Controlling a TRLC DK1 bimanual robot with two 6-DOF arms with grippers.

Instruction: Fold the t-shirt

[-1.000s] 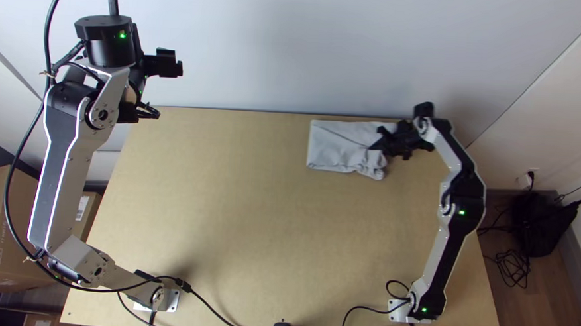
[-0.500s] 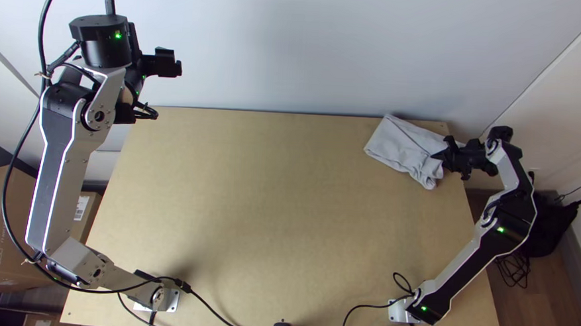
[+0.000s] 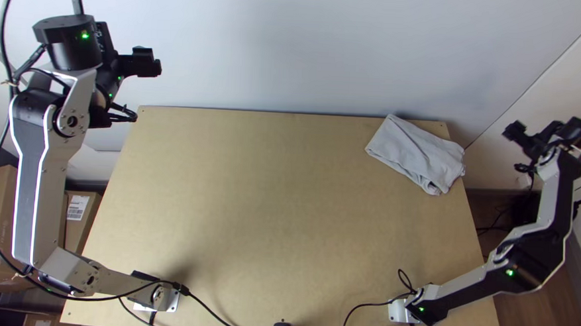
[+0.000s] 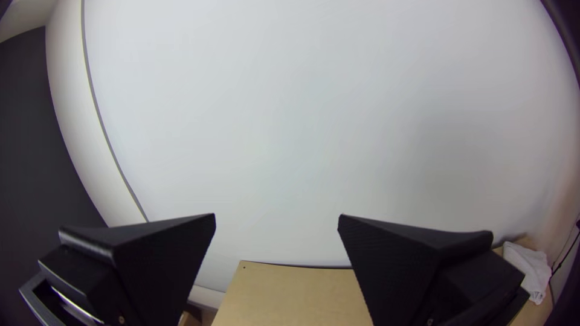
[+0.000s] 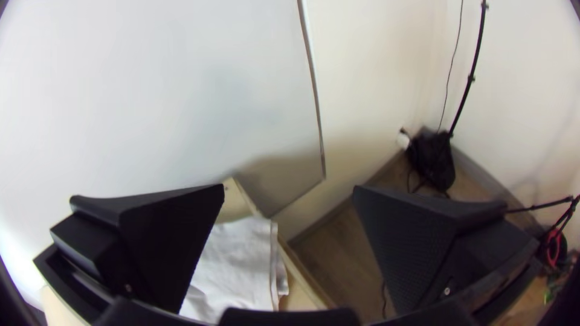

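Observation:
In the top view, the light grey t-shirt [image 3: 416,153] lies as a compact folded bundle at the table's far right corner, its right end bunched and reaching the side edge. My left gripper [image 3: 157,68] is held up beyond the table's far left corner; in the left wrist view the left gripper [image 4: 277,220] stands open with nothing between its fingers. Beyond the right edge, away from the cloth, is my right gripper [image 3: 512,133]. The right wrist view shows the right gripper [image 5: 289,190] open and holding nothing, with the shirt [image 5: 238,265] partly behind one finger.
The wooden table [image 3: 249,200] has a pale wall [image 3: 297,44] along its far edge. Black cables [image 3: 229,322] run along the near edge between the bases. Cardboard boxes [image 3: 75,218] stand left of the table, and a black bag-like object [image 5: 434,158] rests on the floor at right.
The t-shirt has shifted right to the far corner and turned at an angle. My right gripper has let go of it and moved off past the right edge. The left arm has swung slightly left.

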